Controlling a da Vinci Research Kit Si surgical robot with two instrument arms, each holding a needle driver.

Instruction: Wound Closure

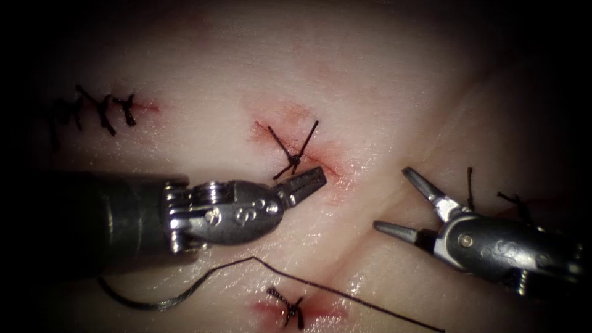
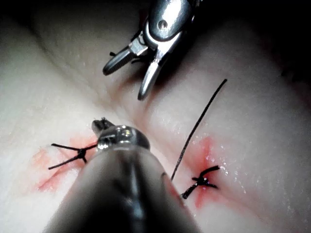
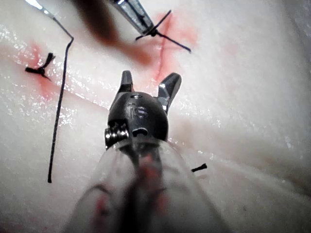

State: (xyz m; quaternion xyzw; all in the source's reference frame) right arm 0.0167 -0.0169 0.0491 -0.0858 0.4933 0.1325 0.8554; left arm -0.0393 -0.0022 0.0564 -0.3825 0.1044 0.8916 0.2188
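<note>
Lying free on tissue (image 1: 382,80), needle (image 1: 148,303); left end effector (image 1: 306,182) closed empty, right (image 1: 404,200) spread.

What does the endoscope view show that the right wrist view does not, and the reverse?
Endoscope view: the row of dark stitches and the whole curved steel needle, lying free on the pale tissue. Right wrist view: the free end of the black thread. Both: the knotted stitch on the red-stained cut, the left gripper shut and empty beside it, the right gripper open and empty.
</note>
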